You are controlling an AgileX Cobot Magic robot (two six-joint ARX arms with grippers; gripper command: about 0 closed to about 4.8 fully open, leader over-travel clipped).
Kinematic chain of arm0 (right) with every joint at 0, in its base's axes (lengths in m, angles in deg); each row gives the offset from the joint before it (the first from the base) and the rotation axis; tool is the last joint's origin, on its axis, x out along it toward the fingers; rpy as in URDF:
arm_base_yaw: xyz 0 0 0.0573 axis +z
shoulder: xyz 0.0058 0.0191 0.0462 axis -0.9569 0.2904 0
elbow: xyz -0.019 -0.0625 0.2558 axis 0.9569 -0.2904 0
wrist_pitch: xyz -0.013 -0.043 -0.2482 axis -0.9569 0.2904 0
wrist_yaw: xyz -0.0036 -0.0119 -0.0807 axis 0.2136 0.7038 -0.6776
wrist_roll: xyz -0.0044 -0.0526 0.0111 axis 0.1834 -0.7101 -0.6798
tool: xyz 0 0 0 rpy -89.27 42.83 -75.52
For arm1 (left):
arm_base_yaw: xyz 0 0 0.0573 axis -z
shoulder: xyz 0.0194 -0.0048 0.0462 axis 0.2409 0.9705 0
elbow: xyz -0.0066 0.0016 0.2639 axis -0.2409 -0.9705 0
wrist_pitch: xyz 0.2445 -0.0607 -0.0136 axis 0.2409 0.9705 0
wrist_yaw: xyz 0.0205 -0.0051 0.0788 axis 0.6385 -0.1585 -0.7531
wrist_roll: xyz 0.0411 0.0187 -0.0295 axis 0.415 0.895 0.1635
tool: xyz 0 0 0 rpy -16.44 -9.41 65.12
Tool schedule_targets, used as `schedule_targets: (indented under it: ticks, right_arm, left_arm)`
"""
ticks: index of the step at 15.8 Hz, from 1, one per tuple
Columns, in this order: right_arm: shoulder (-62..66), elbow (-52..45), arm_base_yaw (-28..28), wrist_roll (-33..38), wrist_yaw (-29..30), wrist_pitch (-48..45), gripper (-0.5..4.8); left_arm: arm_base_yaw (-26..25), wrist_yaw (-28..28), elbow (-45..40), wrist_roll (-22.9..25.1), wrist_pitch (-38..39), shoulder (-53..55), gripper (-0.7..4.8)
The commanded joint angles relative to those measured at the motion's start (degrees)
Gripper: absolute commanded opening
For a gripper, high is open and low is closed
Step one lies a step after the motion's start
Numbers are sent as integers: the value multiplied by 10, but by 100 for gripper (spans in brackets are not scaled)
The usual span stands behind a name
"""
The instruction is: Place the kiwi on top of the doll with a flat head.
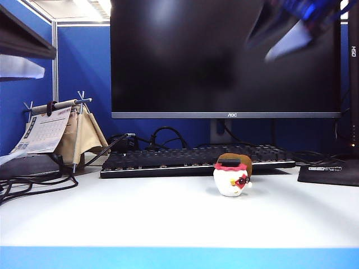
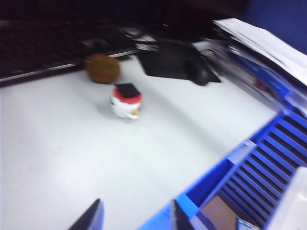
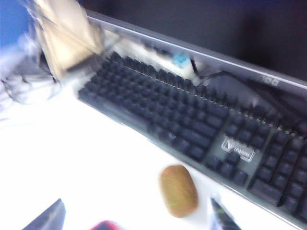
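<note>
The doll with a flat head (image 1: 230,179) stands on the white table in front of the keyboard, white with a red frilly rim and a black top. The brown kiwi (image 1: 245,161) lies right behind it, between the doll and the keyboard. The left wrist view shows the kiwi (image 2: 102,68) and the doll (image 2: 126,100) far off, with my left gripper (image 2: 135,218) open and empty at the table's edge. My right gripper (image 3: 134,218) hangs open above the kiwi (image 3: 178,190) and the doll's red rim (image 3: 106,225). My right arm (image 1: 283,35) is a blur high up.
A black keyboard (image 1: 196,159) and a monitor (image 1: 224,56) stand behind the toys. A desk calendar (image 1: 53,131) and cables (image 1: 33,182) are at the left. A mouse (image 2: 199,74) on a black pad is at the right. A blue crate (image 2: 259,182) lies beside the table.
</note>
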Motion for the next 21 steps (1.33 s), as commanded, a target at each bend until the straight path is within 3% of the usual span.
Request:
schedule_targets:
  ticks: [1, 2, 8, 10, 21]
  right_arm:
    - [131, 100, -1, -32, 4, 27, 456]
    - [159, 114, 0, -32, 4, 31, 479]
    - [273, 132, 31, -52, -6, 39, 479]
    - [308, 132, 36, -86, -46, 33, 479]
    - [390, 132, 39, -46, -61, -37, 479]
  left_arm:
    - [2, 52, 2, -4, 19, 0, 185]
    - [1, 62, 2, -2, 30, 0, 185]
    - [1, 66, 2, 3, 48, 0, 185]
    - [1, 75, 2, 1, 55, 0, 185]
    - [1, 75, 2, -14, 55, 0, 185]
